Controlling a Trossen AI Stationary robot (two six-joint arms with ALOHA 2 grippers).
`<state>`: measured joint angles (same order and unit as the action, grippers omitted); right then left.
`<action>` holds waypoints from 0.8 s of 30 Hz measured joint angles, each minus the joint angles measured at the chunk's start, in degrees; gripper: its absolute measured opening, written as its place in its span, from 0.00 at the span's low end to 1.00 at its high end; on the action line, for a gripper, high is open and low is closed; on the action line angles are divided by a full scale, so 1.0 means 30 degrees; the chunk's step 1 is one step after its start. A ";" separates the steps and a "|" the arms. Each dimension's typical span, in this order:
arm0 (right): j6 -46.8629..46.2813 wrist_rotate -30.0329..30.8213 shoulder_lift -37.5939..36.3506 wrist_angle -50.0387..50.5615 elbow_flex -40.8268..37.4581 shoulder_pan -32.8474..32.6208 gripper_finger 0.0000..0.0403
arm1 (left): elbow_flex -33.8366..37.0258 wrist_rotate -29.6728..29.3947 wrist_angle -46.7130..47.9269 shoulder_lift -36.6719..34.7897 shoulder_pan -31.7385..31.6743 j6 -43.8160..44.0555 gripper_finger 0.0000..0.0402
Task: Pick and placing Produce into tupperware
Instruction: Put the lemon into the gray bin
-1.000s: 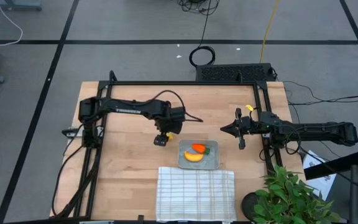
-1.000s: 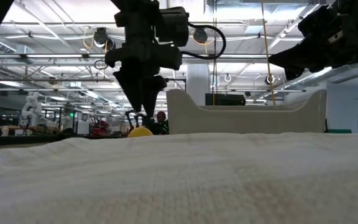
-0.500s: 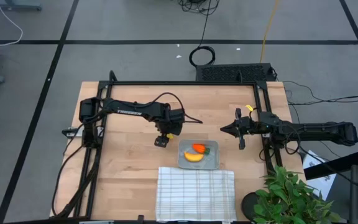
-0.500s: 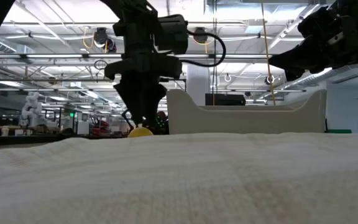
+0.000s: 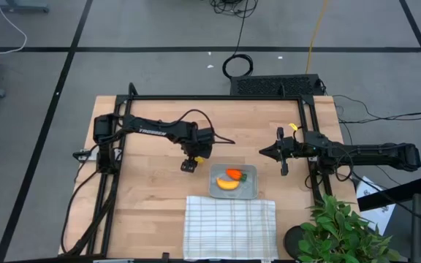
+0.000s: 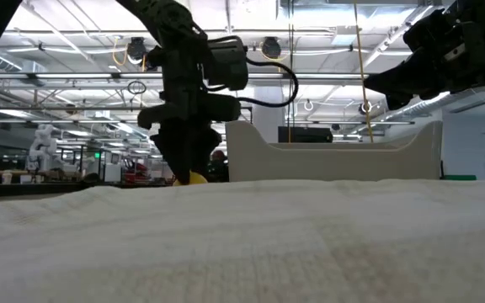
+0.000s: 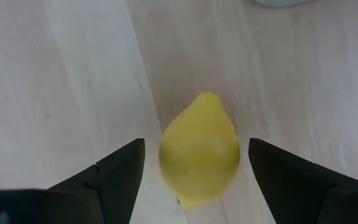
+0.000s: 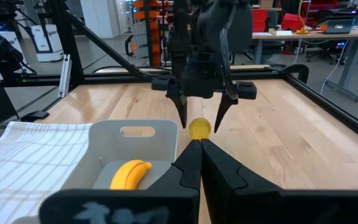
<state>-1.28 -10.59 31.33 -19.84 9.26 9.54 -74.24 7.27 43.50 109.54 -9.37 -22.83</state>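
Note:
The small yellow lemon (image 7: 199,149) lies on the bare wood left of the tupperware. My left gripper (image 5: 188,166) points down over it, open, one finger on each side with a gap to each (image 7: 191,180); the gripper partly hides the lemon in the high view. The grey tupperware (image 5: 248,190) holds the orange carrot (image 5: 234,174) and the yellow banana (image 5: 227,184). My right gripper (image 5: 262,152) hovers shut to the right of the tupperware. Its wrist view shows the lemon (image 8: 199,129) between the left gripper's fingers (image 8: 182,115) and the banana (image 8: 129,174).
A white checked cloth (image 5: 230,226) lies spread on the near side of the tupperware and fills the foreground of the low view (image 6: 242,244). A potted plant (image 5: 342,230) stands at the near right corner. A black frame (image 5: 210,97) borders the table. Bare wood lies left of the lemon.
My left gripper has come down toward the table, so its open fingers now stand on either side of the lemon. The lemon, the tupperware and my right arm have kept still.

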 joint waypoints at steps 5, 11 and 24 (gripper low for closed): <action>0.0025 0.0000 0.0000 -0.0007 0.0000 0.0004 0.00 | 0.0257 0.0014 -0.0323 0.0000 0.0002 -0.0004 0.73; 0.0066 0.0000 0.0000 -0.0007 0.0000 0.0000 0.00 | 0.0257 0.0015 -0.0448 0.0000 0.0000 -0.0306 0.73; 0.0077 0.0000 0.0000 -0.0007 0.0000 0.0004 0.00 | 0.1233 0.0036 -0.1332 0.0000 -0.0015 -0.0324 0.73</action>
<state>-1.05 -10.59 31.33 -19.86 9.26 9.55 -70.54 7.38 39.51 109.54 -9.41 -23.80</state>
